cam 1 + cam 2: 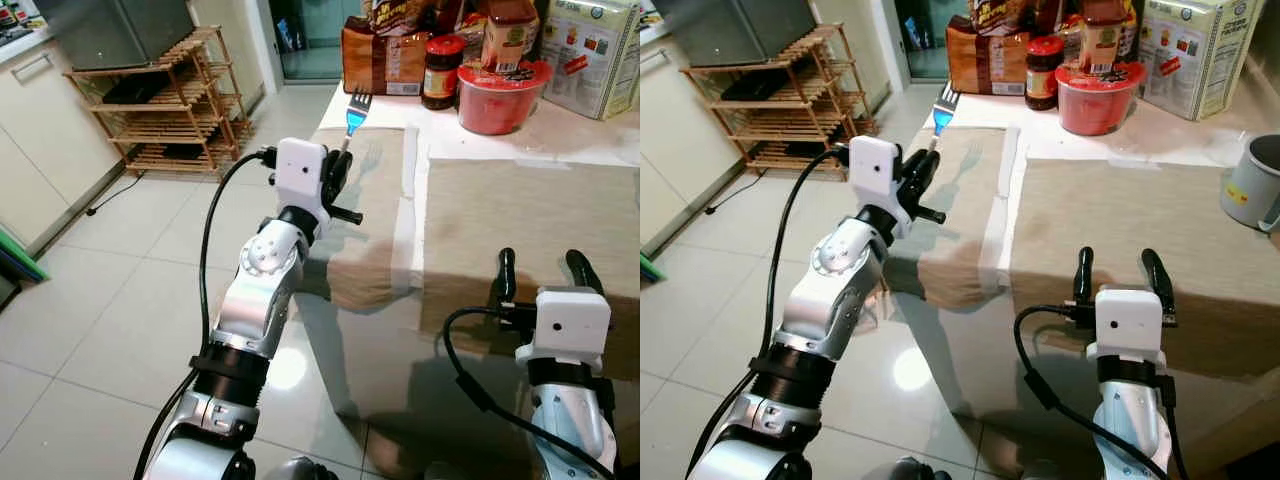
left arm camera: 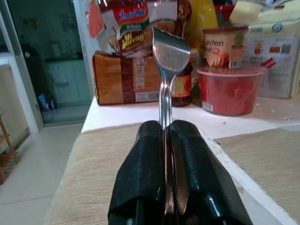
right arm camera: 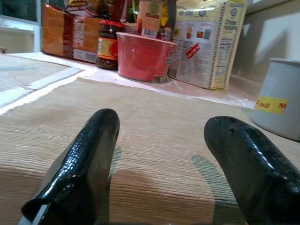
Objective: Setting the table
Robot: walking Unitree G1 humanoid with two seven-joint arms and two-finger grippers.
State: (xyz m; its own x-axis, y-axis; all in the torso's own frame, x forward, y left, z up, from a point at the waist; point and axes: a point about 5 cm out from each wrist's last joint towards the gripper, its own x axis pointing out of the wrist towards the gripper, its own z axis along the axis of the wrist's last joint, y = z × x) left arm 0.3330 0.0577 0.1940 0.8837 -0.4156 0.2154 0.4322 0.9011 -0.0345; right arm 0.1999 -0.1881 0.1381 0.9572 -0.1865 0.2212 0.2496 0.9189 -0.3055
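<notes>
My left gripper (image 1: 338, 165) is shut on the handle of a silver fork (image 1: 357, 108), whose tines point up and away. It hovers over the left side of a beige placemat (image 1: 372, 215) at the table's left end. In the left wrist view the fork (image 2: 168, 61) rises straight out between the closed fingers (image 2: 145, 159). A second beige placemat (image 1: 530, 215) lies to the right. Over its near edge my right gripper (image 1: 541, 262) is open, with nothing between its fingers (image 3: 93, 150).
Along the back of the table stand a bread loaf (image 1: 385, 60), a red-lidded jar (image 1: 441, 72), a red bowl (image 1: 500, 95) and a printed box (image 1: 590, 50). A grey mug (image 1: 1252, 180) sits at the far right. A wooden rack (image 1: 170, 100) stands on the tiled floor, left.
</notes>
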